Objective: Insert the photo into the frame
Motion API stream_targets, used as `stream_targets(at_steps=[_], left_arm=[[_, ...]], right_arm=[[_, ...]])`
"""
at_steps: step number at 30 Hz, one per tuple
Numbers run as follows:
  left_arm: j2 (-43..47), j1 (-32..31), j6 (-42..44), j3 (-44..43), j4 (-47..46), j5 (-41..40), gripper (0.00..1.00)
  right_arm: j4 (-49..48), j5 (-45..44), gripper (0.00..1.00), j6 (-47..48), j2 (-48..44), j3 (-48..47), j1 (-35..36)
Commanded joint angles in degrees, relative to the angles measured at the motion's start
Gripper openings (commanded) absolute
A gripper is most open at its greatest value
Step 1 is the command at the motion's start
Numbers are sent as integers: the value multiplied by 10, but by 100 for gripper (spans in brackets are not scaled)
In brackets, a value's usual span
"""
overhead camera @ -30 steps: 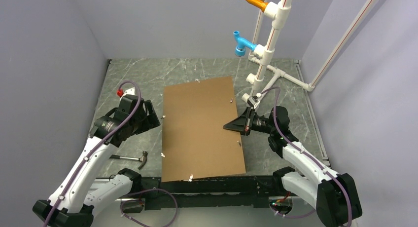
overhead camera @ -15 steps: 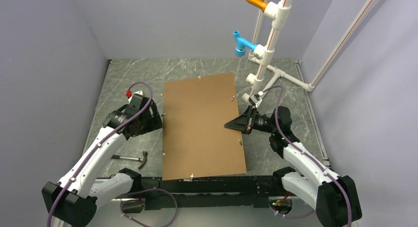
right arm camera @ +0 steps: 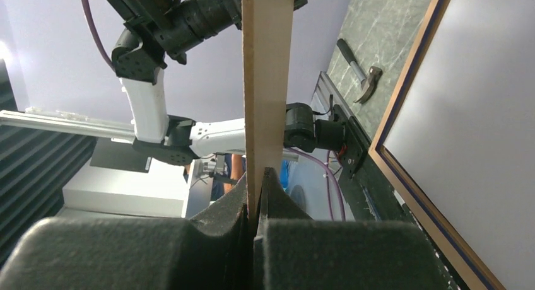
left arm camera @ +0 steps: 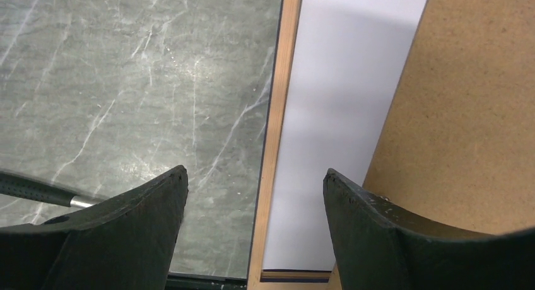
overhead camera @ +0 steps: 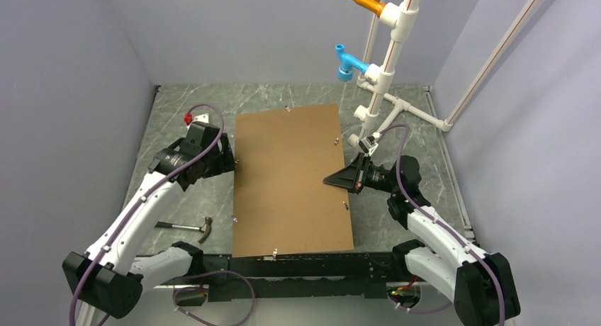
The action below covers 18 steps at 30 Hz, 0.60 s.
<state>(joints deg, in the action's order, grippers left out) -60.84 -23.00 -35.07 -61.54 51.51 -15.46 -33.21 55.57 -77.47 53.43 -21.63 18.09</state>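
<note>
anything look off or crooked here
Yes: the flat brown backing board is askew over the thin wooden frame, its edge slanting across the white photo back, with the right claw pinching its edge.

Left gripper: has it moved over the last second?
Yes. The left gripper has moved up-image toward the back wall, away from the unmoved hammer, and slightly right toward the left edge of the backing board.
</note>
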Motion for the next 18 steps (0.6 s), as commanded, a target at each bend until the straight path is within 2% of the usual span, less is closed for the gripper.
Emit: stream_targets(at_steps=[1, 10, 18], left_arm=[[-14, 0, 18, -20, -31, -28, 82], [-62, 0, 36, -52, -61, -33, 83], [-95, 10, 41, -85, -24, -69, 86]], right_arm=[[-83, 34, 0, -20, -15, 1, 4], [-17, 46, 0, 29, -27, -5, 4], [32, 36, 0, 72, -32, -8, 4]])
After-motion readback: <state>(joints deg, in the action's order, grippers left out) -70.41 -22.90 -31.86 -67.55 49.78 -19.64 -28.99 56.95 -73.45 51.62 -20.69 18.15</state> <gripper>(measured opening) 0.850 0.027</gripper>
